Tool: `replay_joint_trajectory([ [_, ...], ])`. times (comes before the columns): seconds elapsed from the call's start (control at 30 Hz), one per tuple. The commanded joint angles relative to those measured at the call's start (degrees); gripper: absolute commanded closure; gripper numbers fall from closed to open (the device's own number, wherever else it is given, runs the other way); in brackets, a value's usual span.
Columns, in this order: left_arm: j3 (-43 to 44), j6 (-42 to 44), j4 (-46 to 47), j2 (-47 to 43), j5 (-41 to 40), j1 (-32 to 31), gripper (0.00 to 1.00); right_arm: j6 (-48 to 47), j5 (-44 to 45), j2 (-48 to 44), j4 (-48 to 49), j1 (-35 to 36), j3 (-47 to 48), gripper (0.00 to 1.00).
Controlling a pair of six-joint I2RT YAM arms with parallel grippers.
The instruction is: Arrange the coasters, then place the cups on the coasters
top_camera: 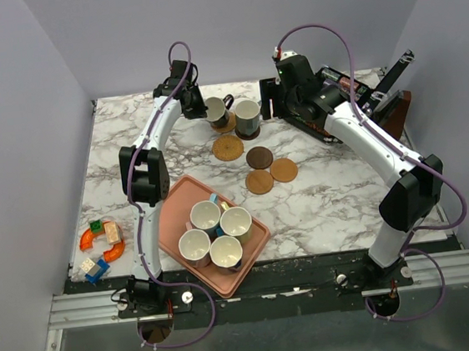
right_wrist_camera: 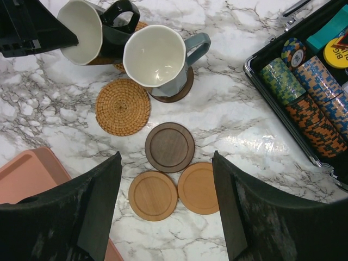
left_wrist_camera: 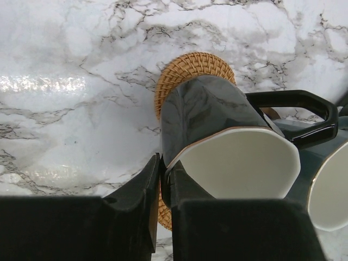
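Left wrist: left gripper [left_wrist_camera: 163, 167] jaws pinch the black cup [left_wrist_camera: 206, 109] rim, seemingly tilted over woven coaster [left_wrist_camera: 190, 62] — level before release; right gripper [right_wrist_camera: 166, 157] jaws wide, empty.

The marble desk [top_camera: 337, 190] carries a pink tray [top_camera: 177, 205], toy blocks [top_camera: 101, 244] near left, a chip case [right_wrist_camera: 250, 66] far right, and six coasters [top_camera: 228, 148] (two under cups [top_camera: 247, 115], four bare).

Left arm [top_camera: 145, 178] & right arm [top_camera: 369, 138]: same build, white links w/ black joint housings. Purple cable loops along each. Black bases w/ small red bits, just off table [top_camera: 330, 207] near edge.
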Motion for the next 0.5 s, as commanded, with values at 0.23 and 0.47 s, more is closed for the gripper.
replay_joint_trajectory([
  [0.23,3.7,-1.0,1.3,-2.0,1.8,-0.3,0.61,0.5,-1.6,1.5,-1.1,-0.4,2.2,0.25],
  [0.47,3.8,-0.4,1.8,-1.9,2.2,-0.4,0.51,0.6,-1.6,1.7,-1.2,-0.5,2.4,0.25],
])
